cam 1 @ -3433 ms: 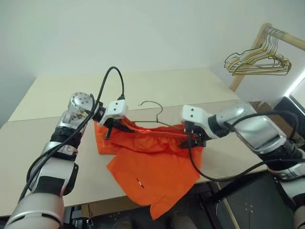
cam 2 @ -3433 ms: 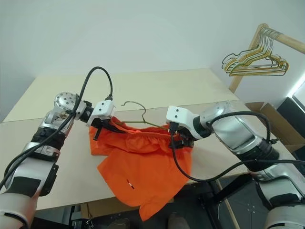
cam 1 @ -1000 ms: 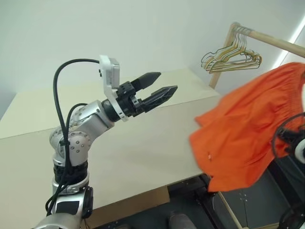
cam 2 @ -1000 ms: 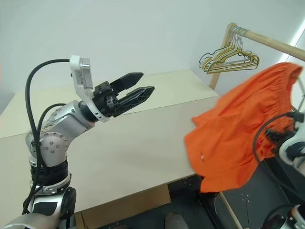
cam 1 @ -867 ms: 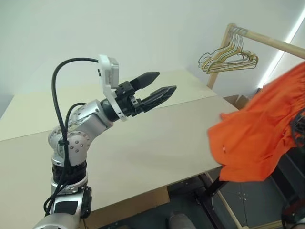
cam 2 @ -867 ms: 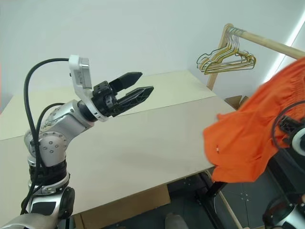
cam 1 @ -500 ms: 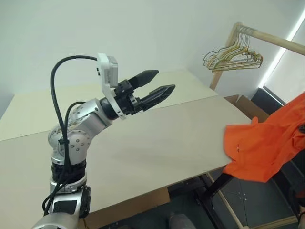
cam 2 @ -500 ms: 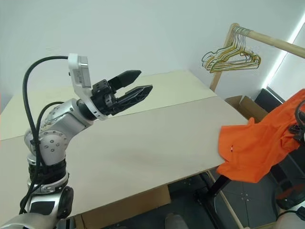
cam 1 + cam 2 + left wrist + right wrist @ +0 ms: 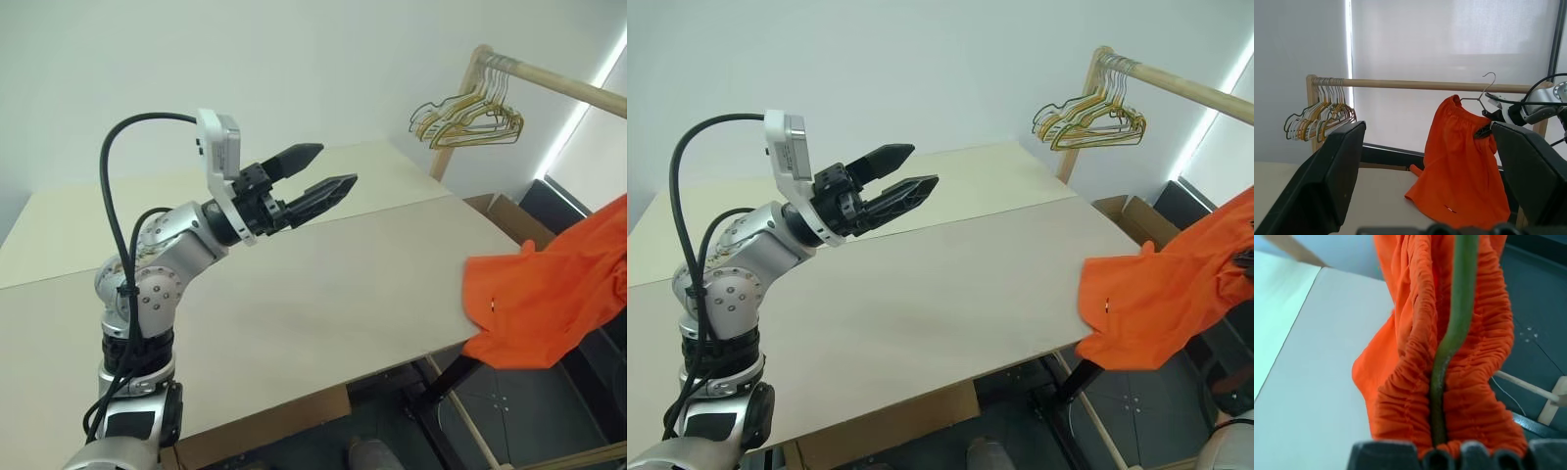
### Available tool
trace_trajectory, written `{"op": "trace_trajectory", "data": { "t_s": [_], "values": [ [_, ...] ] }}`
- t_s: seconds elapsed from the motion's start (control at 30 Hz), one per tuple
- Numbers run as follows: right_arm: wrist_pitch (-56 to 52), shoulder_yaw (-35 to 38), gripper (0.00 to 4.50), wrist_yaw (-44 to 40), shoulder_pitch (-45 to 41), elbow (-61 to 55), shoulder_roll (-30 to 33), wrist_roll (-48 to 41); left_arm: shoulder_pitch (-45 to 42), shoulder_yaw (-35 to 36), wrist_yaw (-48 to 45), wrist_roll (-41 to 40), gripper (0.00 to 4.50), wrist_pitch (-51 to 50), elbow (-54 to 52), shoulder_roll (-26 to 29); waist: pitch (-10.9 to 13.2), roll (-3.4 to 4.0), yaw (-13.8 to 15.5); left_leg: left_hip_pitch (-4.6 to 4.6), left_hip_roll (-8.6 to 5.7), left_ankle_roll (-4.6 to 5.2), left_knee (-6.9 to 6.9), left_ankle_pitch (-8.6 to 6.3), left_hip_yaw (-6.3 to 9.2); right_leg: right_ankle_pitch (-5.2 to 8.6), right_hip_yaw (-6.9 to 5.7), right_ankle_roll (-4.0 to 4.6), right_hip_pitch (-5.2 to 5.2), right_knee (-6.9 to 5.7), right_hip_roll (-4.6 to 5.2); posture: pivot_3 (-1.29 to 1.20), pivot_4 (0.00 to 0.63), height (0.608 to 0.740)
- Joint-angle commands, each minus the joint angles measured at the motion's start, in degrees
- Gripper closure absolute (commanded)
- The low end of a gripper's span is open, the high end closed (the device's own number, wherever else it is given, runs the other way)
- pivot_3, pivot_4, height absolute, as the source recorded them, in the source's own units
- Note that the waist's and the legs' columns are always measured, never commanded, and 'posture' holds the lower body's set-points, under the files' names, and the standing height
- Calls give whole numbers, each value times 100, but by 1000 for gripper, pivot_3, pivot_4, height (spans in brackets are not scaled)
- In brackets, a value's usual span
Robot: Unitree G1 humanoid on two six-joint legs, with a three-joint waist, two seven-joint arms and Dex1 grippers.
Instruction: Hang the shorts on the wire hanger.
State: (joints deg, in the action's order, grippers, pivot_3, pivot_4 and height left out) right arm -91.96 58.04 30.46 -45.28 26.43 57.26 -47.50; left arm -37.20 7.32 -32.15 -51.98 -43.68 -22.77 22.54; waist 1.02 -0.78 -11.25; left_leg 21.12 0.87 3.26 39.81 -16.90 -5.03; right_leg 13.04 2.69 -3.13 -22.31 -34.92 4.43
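Off the right edge of the desk, the right tool is clamped on the gathered waistband of the shorts together with the wire hanger, whose hook is up at the wooden rail. The left tool hovers above the desk with its fingers apart, empty. The risk I judge: the hook could miss the rail, or the loose fabric below the right tool could slide off the thin wire if the hanger tilts. Compared with the earliest frame, the shorts have left the desk, and over the last second they have swung further right and lower in the head views.
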Motion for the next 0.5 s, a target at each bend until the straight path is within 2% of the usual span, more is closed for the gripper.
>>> {"op": "trace_trajectory", "data": {
  "t_s": [0.03, 0.27, 0.5],
  "values": [
    [216, 241, 4500, -122, -222, 76, 186, 517, -30, 55, -34, -14, 67, 147, -95, 47, 0, 0, 10, 0, 0, 0, 0, 0, -2, 0, 1, 0, 0, 0, 0, -222, 0, 740],
    [491, 534, 4500, -200, -134, 215, 3, 1542, -2, 43, -65, -112, 67, 86, -163, 60, 3, 10, 13, 0, 0, 0, -1, 0, -5, 0, 5, 0, 0, -2, 0, -217, 0, 740],
    [803, 572, 4500, -553, 4, 280, -46, 2157, 9, 62, -97, -210, 67, 26, -197, 127, 5, 13, 9, -1, 0, 0, -2, 0, -9, 1, 8, -2, 0, -2, 0, -213, 0, 740]
  ]
}}
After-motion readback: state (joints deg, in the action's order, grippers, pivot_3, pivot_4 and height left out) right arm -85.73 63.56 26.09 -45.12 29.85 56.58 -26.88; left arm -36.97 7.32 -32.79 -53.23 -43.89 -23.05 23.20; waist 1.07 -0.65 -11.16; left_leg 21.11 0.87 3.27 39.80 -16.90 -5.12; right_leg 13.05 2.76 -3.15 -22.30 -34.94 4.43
